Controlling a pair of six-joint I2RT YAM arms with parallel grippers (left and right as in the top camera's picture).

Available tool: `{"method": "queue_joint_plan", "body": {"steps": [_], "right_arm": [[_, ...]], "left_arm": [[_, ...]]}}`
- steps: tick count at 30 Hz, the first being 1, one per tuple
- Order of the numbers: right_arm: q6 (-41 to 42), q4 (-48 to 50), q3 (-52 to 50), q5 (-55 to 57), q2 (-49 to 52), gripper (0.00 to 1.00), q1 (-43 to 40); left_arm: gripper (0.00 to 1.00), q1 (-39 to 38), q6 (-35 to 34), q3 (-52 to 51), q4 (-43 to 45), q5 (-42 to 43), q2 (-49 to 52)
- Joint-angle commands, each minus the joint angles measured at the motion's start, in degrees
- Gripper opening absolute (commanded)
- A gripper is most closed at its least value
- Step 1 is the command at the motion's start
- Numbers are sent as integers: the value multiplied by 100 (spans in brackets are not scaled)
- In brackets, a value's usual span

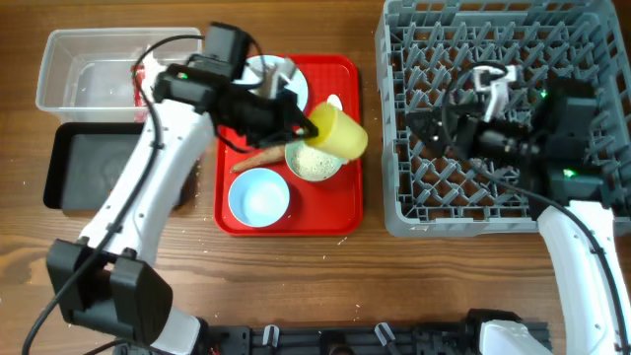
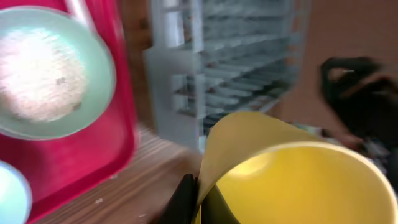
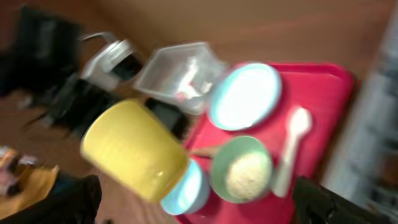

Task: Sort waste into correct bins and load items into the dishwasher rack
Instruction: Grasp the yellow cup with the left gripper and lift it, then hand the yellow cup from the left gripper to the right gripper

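Yellow cup (image 1: 340,133) is up in the air, pinched by its rim in my left gripper (image 1: 306,125) and tilted well over. On the left wrist cam one dark finger (image 2: 185,198) is clamped against the cup wall, so it looks like a solid hold to me. Right under the cup sits the rice bowl (image 1: 314,161), with the rice in it, not dumped. Back from the gripper toward the arm, the carrot stick (image 1: 258,158) lies on the red tray (image 1: 347,212), and a bit further on the near side is the empty bowl (image 1: 258,195). The spoon (image 1: 333,102) is just beside the cup on the far side, and the plate (image 1: 268,71) is half hidden under my left arm. Out past the arm, the clear tub (image 1: 89,84) has the wrapper (image 1: 139,81) in it. The black tray (image 1: 94,173) next to it shows nothing I can make out. On the other side of the cup, well apart, the rack (image 1: 394,202) has no dishes in it that I can see. My right gripper (image 1: 419,131) hovers over it with fingers spread wide, holding nothing. My read is that one bit of waste is binned and the first dish is on its way. That leaves the rice, the carrot, both bowls, the plate and the spoon. I can't spot the paper or the brown lump anywhere.
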Motion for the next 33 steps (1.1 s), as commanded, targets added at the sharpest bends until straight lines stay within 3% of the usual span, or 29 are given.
{"method": "queue_joint_plan", "body": {"steps": [1, 3, 7, 12, 16, 23, 25, 26, 28, 31, 33], "right_arm": [[352, 911, 111, -1272, 352, 100, 437], [852, 2070, 111, -1891, 782, 100, 743], [1370, 3589, 111, -1974, 1191, 100, 1156], [1547, 4157, 111, -1943, 1270, 99, 1508], [1646, 4461, 111, -1937, 1270, 80, 1613], [2127, 5058, 111, -1923, 1270, 74, 1615], [2120, 5021, 111, -1982, 1270, 64, 1615], [2122, 5014, 111, -2006, 1270, 52, 1615], [2114, 4922, 111, -2006, 1270, 38, 1613], [2109, 4903, 111, -2004, 1270, 30, 1587], [2339, 4863, 111, -2009, 1270, 24, 1305]], "left_arm": [[4, 505, 116, 68, 417, 1954, -33], [4, 691, 116, 68, 662, 2653, -33], [4, 728, 114, 68, 713, 3018, -33], [4, 728, 111, 68, 765, 3279, -33], [4, 728, 116, 68, 765, 3276, -33], [4, 605, 116, 68, 772, 3248, -33], [4, 605, 116, 68, 774, 3248, -33], [4, 605, 116, 68, 776, 3248, -33], [5, 605, 116, 68, 813, 3248, -33], [17, 616, 116, 68, 841, 3200, -33], [25, 664, 118, 68, 846, 2736, -33]]}}
